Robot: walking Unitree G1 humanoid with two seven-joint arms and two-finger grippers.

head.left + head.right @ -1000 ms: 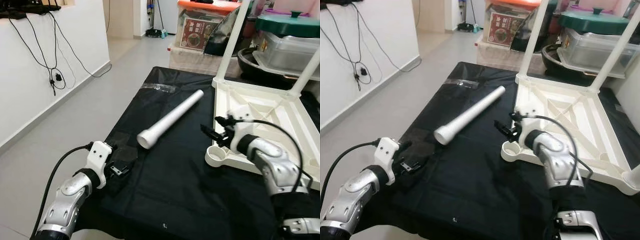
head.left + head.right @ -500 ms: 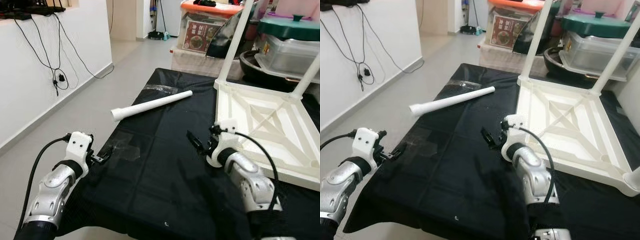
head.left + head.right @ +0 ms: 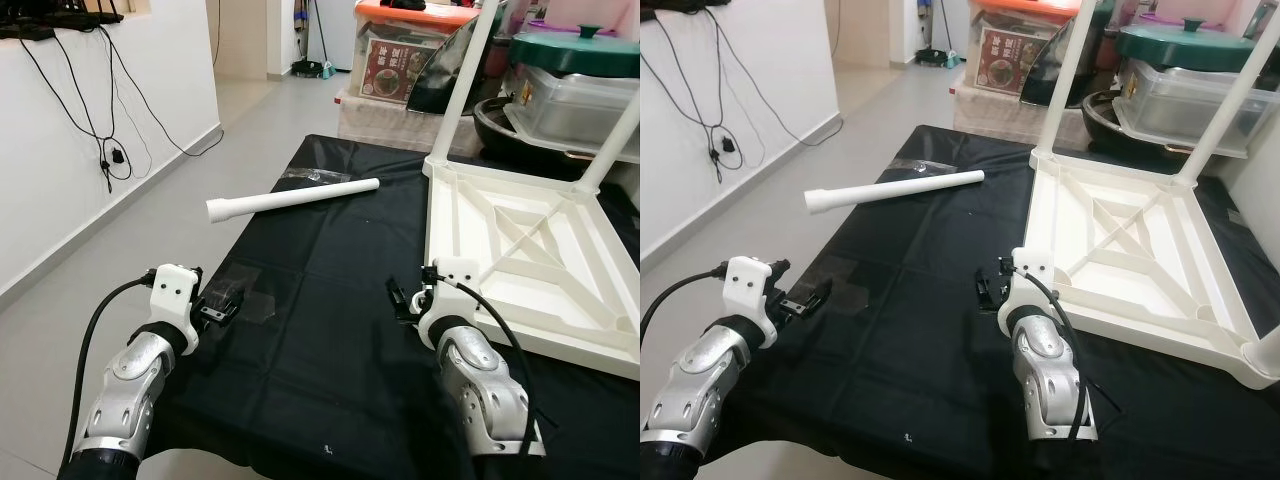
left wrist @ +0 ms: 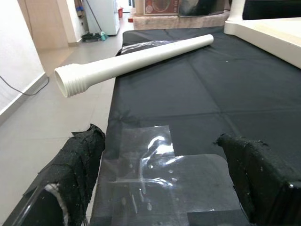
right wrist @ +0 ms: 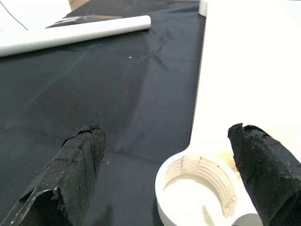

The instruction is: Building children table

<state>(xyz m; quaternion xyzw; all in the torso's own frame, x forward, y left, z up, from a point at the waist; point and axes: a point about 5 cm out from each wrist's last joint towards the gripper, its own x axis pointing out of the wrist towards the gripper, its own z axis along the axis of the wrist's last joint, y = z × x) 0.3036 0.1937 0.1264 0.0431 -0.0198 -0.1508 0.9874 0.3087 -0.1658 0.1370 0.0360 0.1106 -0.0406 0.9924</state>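
Observation:
A loose white table leg (image 3: 290,197) with a threaded end lies across the far left of the black cloth (image 3: 330,330). The white tabletop (image 3: 450,215) rests upside down on the right, with two legs (image 3: 470,80) standing up from its far corners. Its near-left corner has an empty threaded socket (image 5: 200,183). My right gripper (image 5: 171,150) is open just above that socket, one finger over the cloth and one over the tabletop. Over a patch of clear tape (image 4: 155,160) at the cloth's left edge, my left gripper (image 4: 164,155) is open and holds nothing.
Storage boxes (image 3: 410,60) and a green-lidded pot (image 3: 575,50) crowd the space behind the table. A white wall with hanging cables (image 3: 110,150) runs along the left, with grey floor between it and the cloth's left edge.
The loose leg now lies farther away and more crosswise, off towards the left edge. My right gripper has drawn back to the near corner socket. The left gripper has come up by the tape.

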